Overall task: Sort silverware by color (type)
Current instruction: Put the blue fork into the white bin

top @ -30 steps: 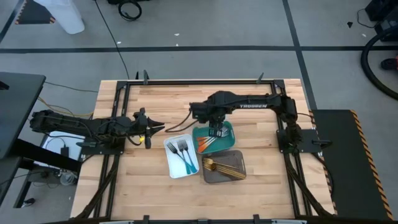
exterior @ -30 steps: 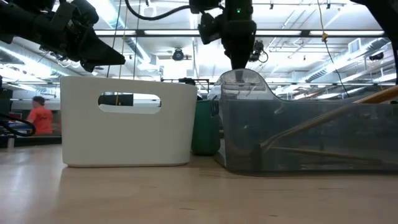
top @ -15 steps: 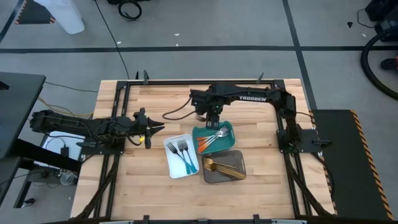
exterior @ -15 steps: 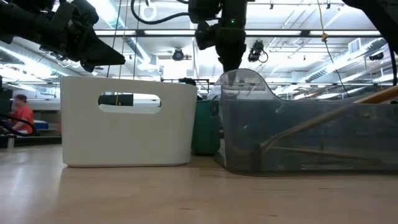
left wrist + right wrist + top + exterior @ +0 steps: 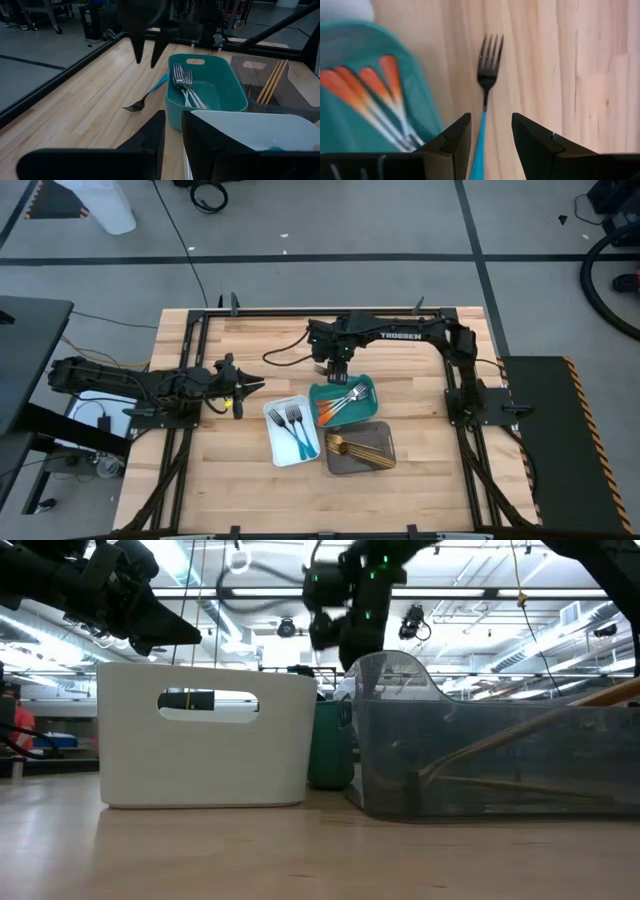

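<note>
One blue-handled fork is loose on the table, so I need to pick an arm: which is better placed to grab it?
Right. Its tool hangs open directly over the blue-handled fork, beside the teal tray. The left tool waits farther off, beyond the white tray.

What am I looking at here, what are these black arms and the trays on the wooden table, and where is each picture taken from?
These are two robot arms bolted to a wooden table, sorting forks by handle colour. One picture looks straight down, one looks level across the tabletop, and one comes from a camera on each arm's wrist.

Three trays sit mid-table: a white tray with blue-handled forks, a teal tray with orange-handled forks, and a grey tray with gold utensils.

The right gripper hangs beside the teal tray, fingers open and empty, right over one loose blue-handled fork lying on the wood. The left gripper waits at the table's left side, fingers nearly together, holding nothing.
</note>
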